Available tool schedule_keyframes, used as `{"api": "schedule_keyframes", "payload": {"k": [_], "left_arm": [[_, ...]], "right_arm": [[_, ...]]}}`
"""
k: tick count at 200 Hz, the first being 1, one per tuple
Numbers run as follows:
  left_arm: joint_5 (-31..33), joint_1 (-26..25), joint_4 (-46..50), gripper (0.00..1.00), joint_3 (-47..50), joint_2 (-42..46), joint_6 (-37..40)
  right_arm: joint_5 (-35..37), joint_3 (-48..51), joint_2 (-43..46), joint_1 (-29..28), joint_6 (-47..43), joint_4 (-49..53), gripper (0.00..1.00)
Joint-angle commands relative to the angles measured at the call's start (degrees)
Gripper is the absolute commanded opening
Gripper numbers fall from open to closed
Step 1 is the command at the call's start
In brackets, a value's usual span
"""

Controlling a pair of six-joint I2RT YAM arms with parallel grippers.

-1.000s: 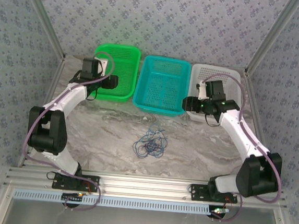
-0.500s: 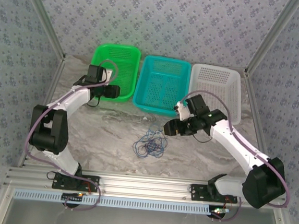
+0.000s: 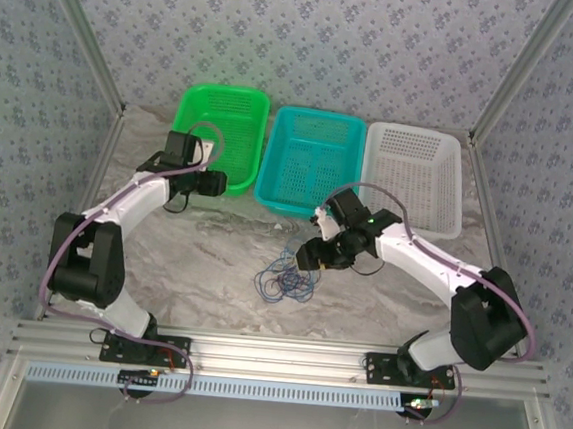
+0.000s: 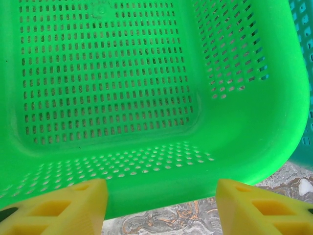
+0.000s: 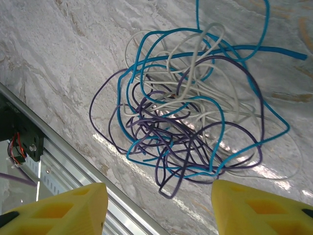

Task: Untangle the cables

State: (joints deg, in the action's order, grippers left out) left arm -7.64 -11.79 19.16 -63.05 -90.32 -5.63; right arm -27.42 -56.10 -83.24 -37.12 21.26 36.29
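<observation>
The cables [image 3: 286,275], a loose knot of very thin blue, white and dark purple cords looped through one another, lie on the grey marbled table top [image 3: 192,257] near its middle, in front of the baskets and well clear of them. In the right wrist view the cables [image 5: 195,112] spread flat on the table top [image 5: 58,49], with one blue strand trailing away from the knot. The right gripper [image 3: 308,257] hangs just beside the knot's right edge; its yellow fingers [image 5: 63,210] stand apart with nothing between them, so the right gripper [image 5: 159,205] is released and not touching any cord. Along the far side of the table sit three perforated plastic baskets in a row: the green basket [image 3: 236,130], the teal basket [image 3: 311,161] and the white basket [image 3: 415,176]. The left gripper [image 3: 212,181] is at the near rim of the green basket [image 4: 112,88], its jaws also spread and empty [image 4: 161,205].
</observation>
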Motion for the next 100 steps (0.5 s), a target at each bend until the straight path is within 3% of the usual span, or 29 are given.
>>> {"api": "schedule_keyframes", "payload": {"k": [1,51,87,100], "left_arm": [[1.02,-0.42,0.84,0.61,0.6,1.93,-0.23],[3.65,-0.42,1.01,0.66,-2.48,-0.39,0.07],[3.13,-0.49,0.7,0.67,-4.36,-2.91,-0.44],[2.69,-0.59,1.2,0.62,-4.62,-3.81,-0.38]], "right_arm": [[0.91,-1.99,-1.54,-1.32,1.5,-0.87,0.6],[2.1,-2.79,-3.05,-2.25,0.5,2.16,0.51],[3.91,-3.1,-3.0,-2.58,0.1,3.63,0.31],[4.44,-3.46,-2.84,-2.76,0.01,4.07,0.22]]}}
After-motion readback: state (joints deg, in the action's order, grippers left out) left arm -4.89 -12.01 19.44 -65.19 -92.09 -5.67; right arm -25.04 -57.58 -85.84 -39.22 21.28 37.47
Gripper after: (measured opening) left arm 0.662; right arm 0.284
